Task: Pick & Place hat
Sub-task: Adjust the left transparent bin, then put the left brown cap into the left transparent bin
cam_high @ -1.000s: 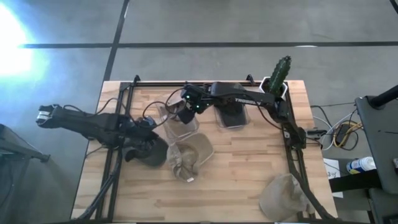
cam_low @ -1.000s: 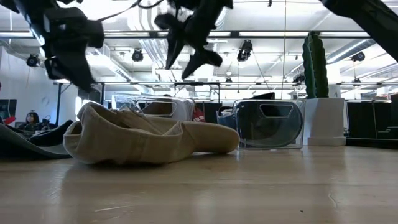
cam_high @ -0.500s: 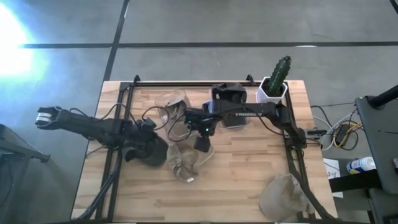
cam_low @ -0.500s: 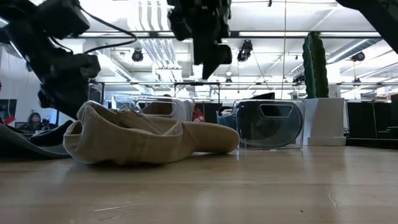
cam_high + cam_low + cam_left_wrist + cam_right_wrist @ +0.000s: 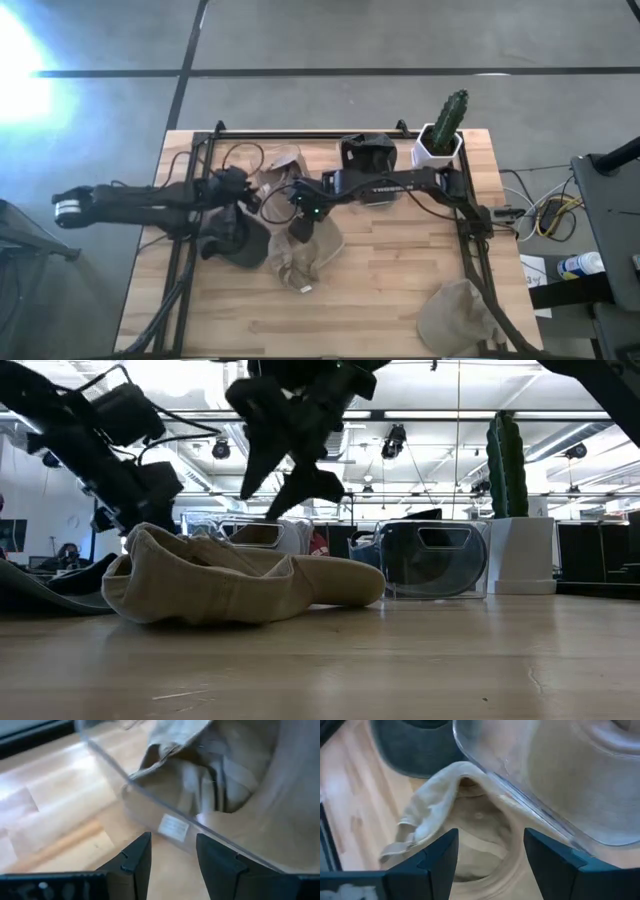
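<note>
A beige hat [image 5: 305, 250] lies crumpled on the table's middle, opening up [image 5: 480, 835]; in the low view it shows as a low beige hat mound [image 5: 230, 585]. My right gripper [image 5: 300, 220] hovers open just above its far part [image 5: 490, 840], fingers pointing down [image 5: 285, 495]. My left gripper [image 5: 245, 192] is part open [image 5: 172, 845], tilted, facing a clear bin [image 5: 280, 165] that holds another beige hat [image 5: 210, 775]. A dark hat [image 5: 240, 240] lies flat beside the left arm.
A potted cactus and a clear bin holding a dark hat stand along the far edge. A third beige hat [image 5: 455, 315] lies at the near right corner. The other clear bin's wall [image 5: 535, 805] is close to the right gripper. Cables trail near the left arm.
My right gripper has swung from over the clear bin toward the near edge and come down, and now hangs just above the beige hat. My left gripper has moved toward the far edge, up to the clear bin. The hats on the table have stayed put.
</note>
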Robot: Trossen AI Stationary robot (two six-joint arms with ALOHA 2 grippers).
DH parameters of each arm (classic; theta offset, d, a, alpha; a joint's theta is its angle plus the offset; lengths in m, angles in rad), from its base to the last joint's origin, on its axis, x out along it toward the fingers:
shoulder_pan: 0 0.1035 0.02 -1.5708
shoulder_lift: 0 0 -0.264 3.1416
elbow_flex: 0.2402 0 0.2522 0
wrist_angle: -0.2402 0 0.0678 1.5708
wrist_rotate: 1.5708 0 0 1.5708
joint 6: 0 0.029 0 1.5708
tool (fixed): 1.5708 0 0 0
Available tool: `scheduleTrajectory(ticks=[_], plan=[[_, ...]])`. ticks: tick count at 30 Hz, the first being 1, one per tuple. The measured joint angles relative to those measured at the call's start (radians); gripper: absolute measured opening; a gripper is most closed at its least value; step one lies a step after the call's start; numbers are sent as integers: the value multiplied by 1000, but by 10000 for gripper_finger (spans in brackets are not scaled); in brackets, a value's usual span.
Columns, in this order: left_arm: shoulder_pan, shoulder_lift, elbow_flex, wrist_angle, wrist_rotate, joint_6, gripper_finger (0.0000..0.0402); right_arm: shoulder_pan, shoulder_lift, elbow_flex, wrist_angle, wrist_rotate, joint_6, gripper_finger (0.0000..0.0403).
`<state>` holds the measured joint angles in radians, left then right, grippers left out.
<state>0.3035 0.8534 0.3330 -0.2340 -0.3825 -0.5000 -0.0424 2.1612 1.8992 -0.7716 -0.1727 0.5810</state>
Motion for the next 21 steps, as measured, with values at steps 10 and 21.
scheduleTrajectory(ticks=[10, 21], plan=[[225, 81, -9, 139, 63, 148, 149, -34, 0, -43, 80, 113, 35, 219], [302, 255, -5, 451, 134, 238, 149, -80, 0, -21, 218, -2, 50, 219]])
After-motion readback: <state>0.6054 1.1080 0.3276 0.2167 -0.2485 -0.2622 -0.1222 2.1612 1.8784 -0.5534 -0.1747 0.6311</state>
